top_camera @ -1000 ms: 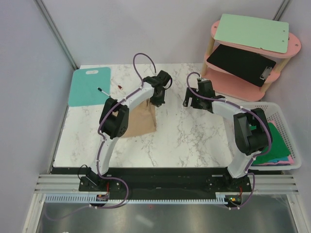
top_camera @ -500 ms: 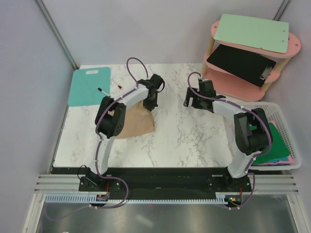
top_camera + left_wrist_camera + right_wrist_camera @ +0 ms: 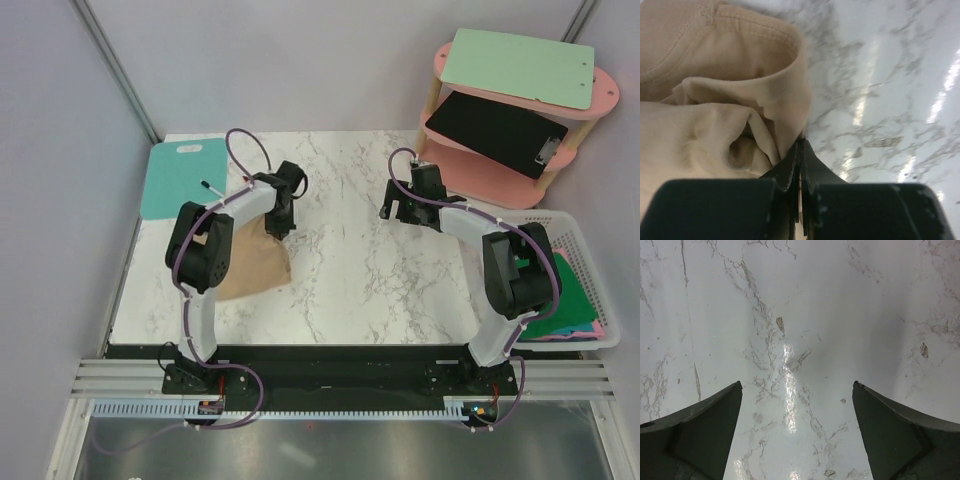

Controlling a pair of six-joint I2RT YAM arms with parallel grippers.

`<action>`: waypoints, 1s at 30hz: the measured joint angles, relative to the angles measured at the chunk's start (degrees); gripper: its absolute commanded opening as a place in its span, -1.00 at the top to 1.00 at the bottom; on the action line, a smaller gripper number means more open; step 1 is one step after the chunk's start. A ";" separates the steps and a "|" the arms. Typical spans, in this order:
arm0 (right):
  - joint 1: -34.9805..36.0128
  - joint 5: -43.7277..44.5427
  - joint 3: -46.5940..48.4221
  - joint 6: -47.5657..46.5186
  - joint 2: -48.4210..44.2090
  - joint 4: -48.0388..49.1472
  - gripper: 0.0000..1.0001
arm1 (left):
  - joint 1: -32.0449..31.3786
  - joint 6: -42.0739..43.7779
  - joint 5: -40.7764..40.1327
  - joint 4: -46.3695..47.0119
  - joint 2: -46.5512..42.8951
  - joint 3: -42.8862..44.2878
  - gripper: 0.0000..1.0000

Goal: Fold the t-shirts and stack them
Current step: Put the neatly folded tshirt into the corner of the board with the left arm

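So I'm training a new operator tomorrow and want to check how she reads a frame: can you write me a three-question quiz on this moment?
1. True or false: the right gripper is shut on a shirt.
2. What is the left gripper pinching? A) the teal board B) the tan t-shirt C) nothing
3. Where does the green cloth lie?

Key:
1. False. It stands open over the bare marble table.
2. B.
3. In the white basket at the table's right edge.
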 measured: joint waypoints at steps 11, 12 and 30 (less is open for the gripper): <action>-0.66 -1.01 0.00 0.42 0.00 -0.07 -0.96 | 10.05 2.25 -0.76 -5.40 -7.52 -11.87 0.96; -0.66 -1.11 0.00 0.55 0.00 -0.07 -0.96 | 10.69 2.64 -1.22 -6.10 -7.69 -12.35 0.96; -0.72 -3.04 0.00 1.46 -0.02 -0.44 -0.96 | 21.24 6.86 -10.03 -15.80 -9.20 -20.44 0.96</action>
